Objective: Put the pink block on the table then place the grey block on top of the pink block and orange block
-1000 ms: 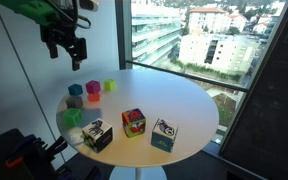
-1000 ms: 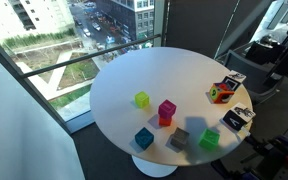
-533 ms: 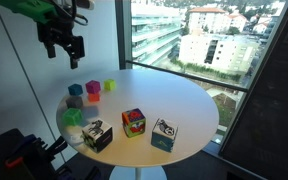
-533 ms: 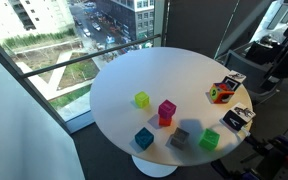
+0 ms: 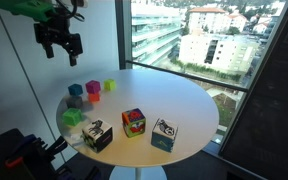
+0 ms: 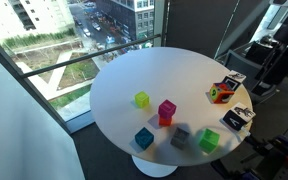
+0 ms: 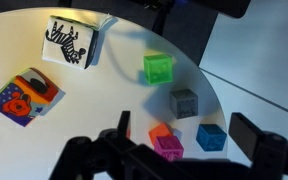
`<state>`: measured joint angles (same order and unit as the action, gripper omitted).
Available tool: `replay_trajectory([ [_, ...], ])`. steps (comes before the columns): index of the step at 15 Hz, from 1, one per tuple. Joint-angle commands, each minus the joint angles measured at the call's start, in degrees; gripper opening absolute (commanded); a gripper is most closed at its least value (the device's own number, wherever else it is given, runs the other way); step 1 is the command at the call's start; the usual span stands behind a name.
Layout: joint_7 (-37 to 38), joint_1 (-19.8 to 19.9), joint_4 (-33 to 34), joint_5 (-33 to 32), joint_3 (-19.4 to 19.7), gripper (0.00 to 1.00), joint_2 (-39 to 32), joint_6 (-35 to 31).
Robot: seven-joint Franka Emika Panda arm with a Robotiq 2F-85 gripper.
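Pink block sits on top of the orange block, and the pair stands a little way in from the table rim. The grey block is just beside that stack on the rim side, apart from it, with a blue cube on one flank and a green cube on the other. All three lie close to the edge in an exterior view. A yellow-green cube stands alone near the stack, further round the rim. Your gripper hangs high above the table, out over the rim by the small cubes, with its fingers spread wide and nothing between them. In the wrist view you look down on the stack, with the grey block just beyond it. The patterned cubes line the opposite side, well apart from the small ones. You have a broad stretch of bare white top beside the stack, running toward the window-side rim.
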<state>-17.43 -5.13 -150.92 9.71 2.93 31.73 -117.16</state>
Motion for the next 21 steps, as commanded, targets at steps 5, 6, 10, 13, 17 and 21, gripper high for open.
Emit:
replay_trajectory([
  [5, 0.9, -0.4, -1.4, -5.1, -3.2, 1.0, -2.2, -5.3],
  [6, 1.0, -0.4, -1.7, -5.7, -3.4, 1.0, -2.6, -6.1],
  [10, 1.9, -0.4, -3.8, -6.7, -3.7, 1.0, -3.3, -10.6],
  [13, 2.6, -0.5, -5.2, -6.3, -3.6, 1.0, -3.6, -12.3],
  [17, 2.7, -0.7, -4.3, -5.0, -2.6, 1.0, -2.6, -10.9],
  [21, 1.9, -0.8, -5.2, -5.8, -2.8, 1.0, -3.7, -11.5],
])
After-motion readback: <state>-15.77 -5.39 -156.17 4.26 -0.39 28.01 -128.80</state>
